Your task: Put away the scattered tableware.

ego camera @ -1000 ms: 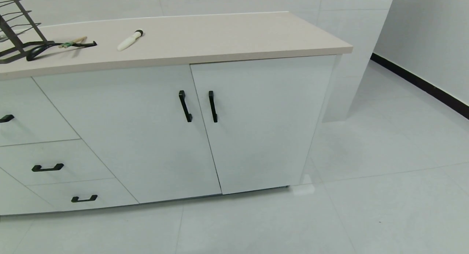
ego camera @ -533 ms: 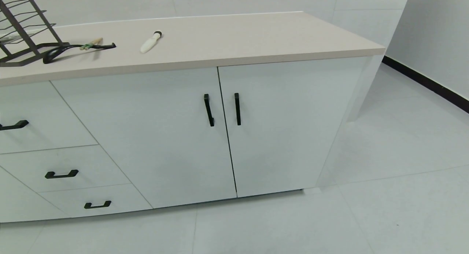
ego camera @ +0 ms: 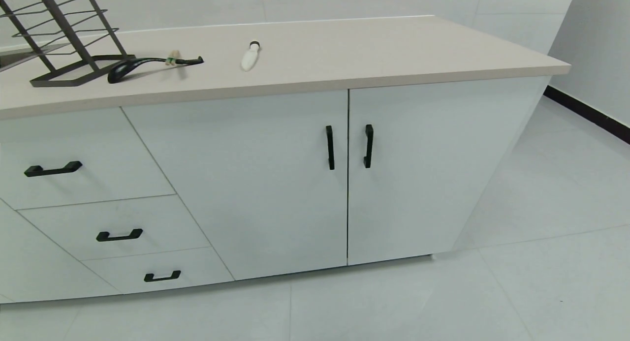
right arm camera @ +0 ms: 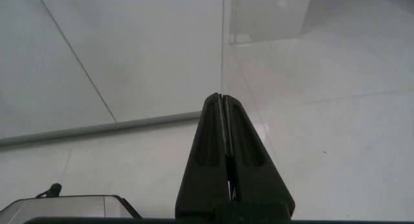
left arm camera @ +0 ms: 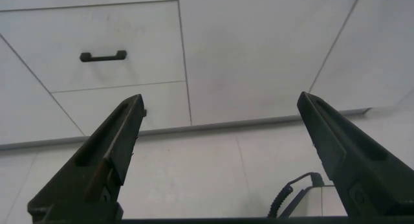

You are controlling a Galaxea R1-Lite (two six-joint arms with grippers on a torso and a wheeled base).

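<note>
**Head view status: tableware awaiting collection**

On the countertop [ego camera: 393, 46], a black ladle [ego camera: 142, 64] is lying with its bowl just beside the base of the wire rack [ego camera: 64, 41]. A small wooden piece with a green band [ego camera: 172, 59] is lying at the ladle's handle. A white utensil with a black end [ego camera: 250, 56] is lying apart from both, nearer the middle of the counter.

The left gripper [left arm camera: 220, 153] is hanging with its fingers spread wide, carrying nothing and facing the drawers [left arm camera: 116, 36]. The right gripper [right arm camera: 224, 107] is hanging pressed together on nothing, low beside the cabinet [right arm camera: 129, 56].

Assessment: no item is being handled. Every piece is waiting to be grasped and stored, so the task is standing at its beginning.
</note>
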